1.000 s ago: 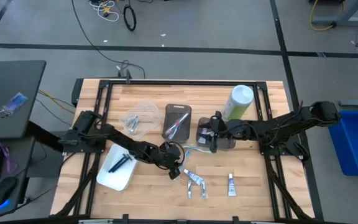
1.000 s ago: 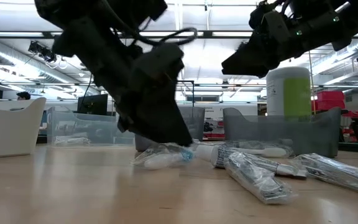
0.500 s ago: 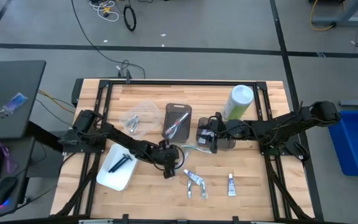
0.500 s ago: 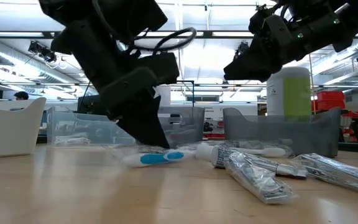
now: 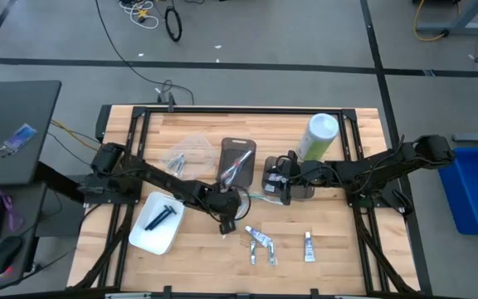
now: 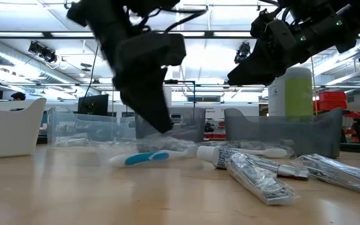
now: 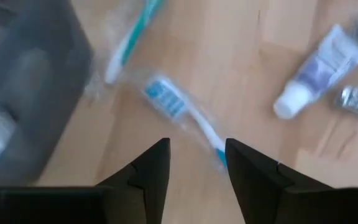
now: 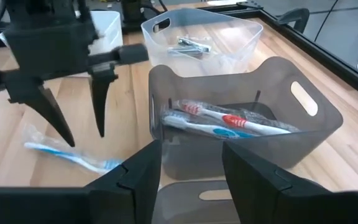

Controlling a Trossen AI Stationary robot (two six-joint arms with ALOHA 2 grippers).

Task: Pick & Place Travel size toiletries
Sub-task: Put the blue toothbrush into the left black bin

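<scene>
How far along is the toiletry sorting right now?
Partly done. Toothbrushes already lie in the dark bin, packets sit in the clear bin, and a razor is on the white tray. Neither end effector holds anything: the left end effector hovers open over a wrapped toothbrush; the right end effector waits open near the bins. Tubes and that toothbrush remain on the table.

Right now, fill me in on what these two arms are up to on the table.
They are sorting travel toiletries into bins. The left gripper hangs open and empty just above a wrapped blue toothbrush lying on the wood. The right gripper waits, open and empty, over a dark bin next to the one that holds toothbrushes. A few tubes lie loose on the table.
</scene>
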